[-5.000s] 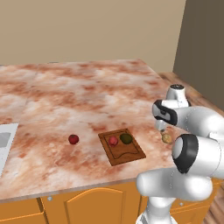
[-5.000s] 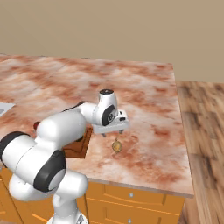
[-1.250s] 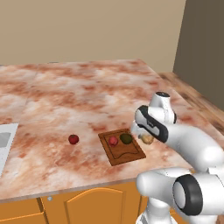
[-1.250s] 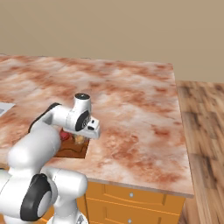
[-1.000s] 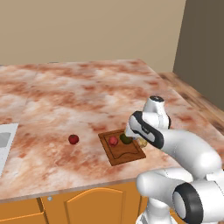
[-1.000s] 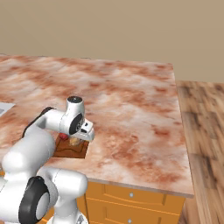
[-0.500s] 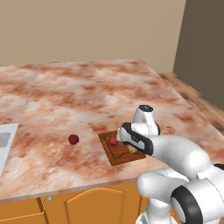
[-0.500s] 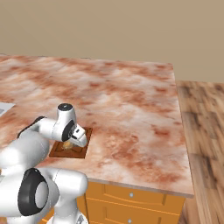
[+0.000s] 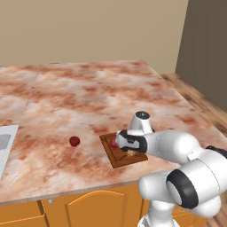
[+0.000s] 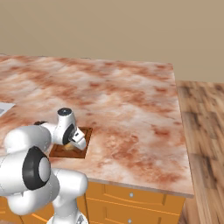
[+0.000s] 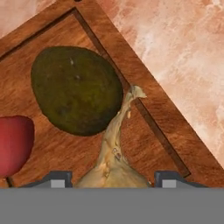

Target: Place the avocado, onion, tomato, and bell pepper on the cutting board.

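Observation:
The dark-brown cutting board (image 9: 111,156) (image 10: 85,136) (image 11: 170,135) lies near the counter's front edge. On it rest the dark olive avocado (image 11: 76,89) and a red vegetable (image 9: 114,142) (image 11: 13,144); whether that one is the tomato or the bell pepper I cannot tell. My gripper (image 9: 131,149) (image 10: 72,141) (image 11: 113,180) is low over the board, shut on the tan onion (image 9: 132,153) (image 10: 68,147) (image 11: 114,164), whose stalk points toward the avocado. A second red vegetable (image 9: 74,141) sits on the counter left of the board.
The marble counter (image 9: 66,102) stretches far behind and to the left. A pale grey sink rim (image 9: 5,142) shows at the left edge. The counter's front edge runs just below the board, and a wooden floor (image 10: 203,131) lies to the right.
The arm has swung left from the counter's right side, carrying the onion over the board and down to it. The red vegetable on the counter has stayed put.

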{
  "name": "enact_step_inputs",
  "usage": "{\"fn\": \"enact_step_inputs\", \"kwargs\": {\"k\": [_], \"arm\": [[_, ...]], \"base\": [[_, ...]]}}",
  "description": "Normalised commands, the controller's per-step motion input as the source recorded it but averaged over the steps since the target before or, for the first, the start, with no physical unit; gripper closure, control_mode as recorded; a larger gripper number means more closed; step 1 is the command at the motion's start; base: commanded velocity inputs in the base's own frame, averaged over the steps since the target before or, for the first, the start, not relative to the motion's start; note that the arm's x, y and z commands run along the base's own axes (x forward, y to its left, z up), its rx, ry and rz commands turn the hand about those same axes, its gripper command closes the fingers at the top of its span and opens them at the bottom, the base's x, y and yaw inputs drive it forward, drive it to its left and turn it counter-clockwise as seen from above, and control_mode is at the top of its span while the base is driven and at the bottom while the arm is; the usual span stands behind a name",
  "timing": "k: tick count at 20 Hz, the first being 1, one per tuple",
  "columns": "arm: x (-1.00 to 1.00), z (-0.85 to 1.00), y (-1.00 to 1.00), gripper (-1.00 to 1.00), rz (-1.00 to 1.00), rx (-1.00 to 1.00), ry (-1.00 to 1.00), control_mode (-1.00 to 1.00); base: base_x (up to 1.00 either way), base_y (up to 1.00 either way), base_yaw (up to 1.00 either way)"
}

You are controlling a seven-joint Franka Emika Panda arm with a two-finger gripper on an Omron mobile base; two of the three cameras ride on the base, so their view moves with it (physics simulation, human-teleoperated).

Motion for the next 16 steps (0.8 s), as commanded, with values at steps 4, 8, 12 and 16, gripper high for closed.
{"fn": "enact_step_inputs", "kwargs": {"k": [4,8,12,16], "arm": [[0.23,-0.21,0.00,1.00,-0.11,0.00,0.00,-1.00],[0.07,-0.29,0.00,1.00,-0.10,0.00,0.00,-1.00],[0.02,-0.39,0.00,-1.00,-0.10,0.00,0.00,-1.00],[0.00,-0.28,-0.04,-1.00,-0.09,0.00,0.00,-1.00]], "base": [[0.00,0.00,0.00],[0.00,0.00,0.00],[0.00,0.00,0.00],[0.00,0.00,0.00]]}}
